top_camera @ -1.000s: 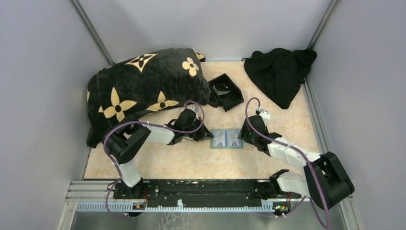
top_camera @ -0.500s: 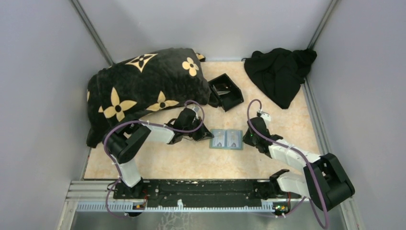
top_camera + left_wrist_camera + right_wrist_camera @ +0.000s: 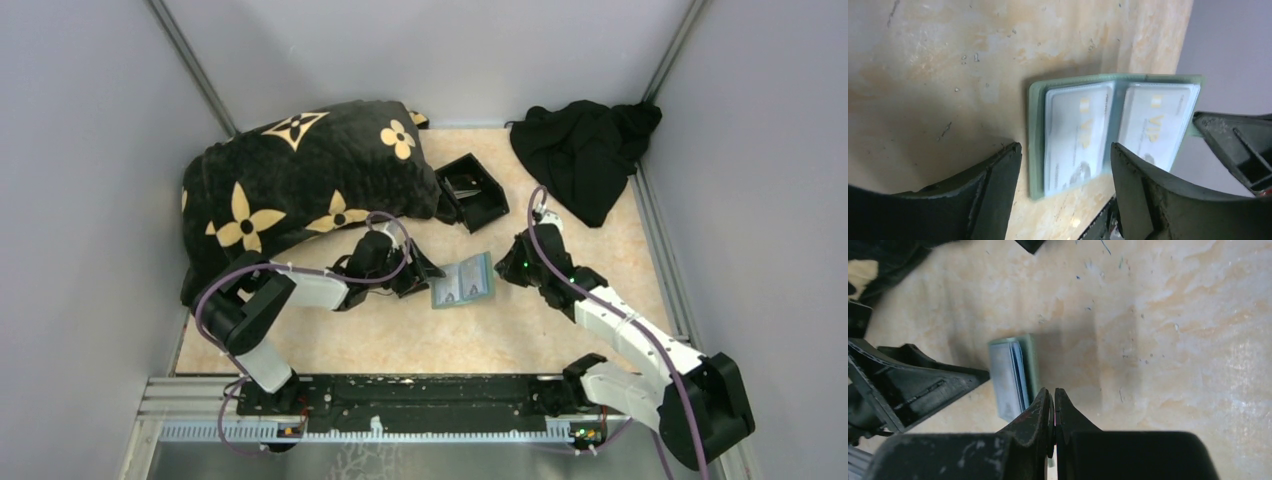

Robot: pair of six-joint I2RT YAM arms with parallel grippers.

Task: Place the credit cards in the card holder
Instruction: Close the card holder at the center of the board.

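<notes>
**Item: the card holder** (image 3: 462,284). Sage-green sleeve, lying opened like a book near the middle of the table (image 3: 560,340), between the two grippers. Its left leaf is seen flat on the surface. Its right leaf is raised and angled, judged to be lifted by the grip on its outer edge, either to close the sleeve or to reposition it.

**Contents: the credit cards** (image 3: 1078,135). Two pale cards are seen, one in each clear pocket, each marked with gold lettering. Both are judged to be fully seated, so the insertion step appears done for these two. No loose card is seen on the table.

**The right gripper** (image 3: 1053,392). Set just right of the holder, jaws pressed together. The thin green edge of the right leaf is taken to be pinched between them. The contact itself is hidden behind the fingers in the wrist view.

**The left gripper** (image 3: 1065,147). Set just left of the holder, jaws spread wide, nothing held. The holder's left leaf is framed between the fingers but is not touched, so the sleeve is left free for the other arm.

**Surroundings.** A black open-topped box (image 3: 472,192) stands beyond the holder. A black cushion with tan flowers (image 3: 290,180) lies at far left, a black cloth (image 3: 585,150) at far right.

**Unclear.** The box's contents cannot be made out. Small print on the cards is blurred. Whether cards lie under the cushion or cloth cannot be told.
</notes>
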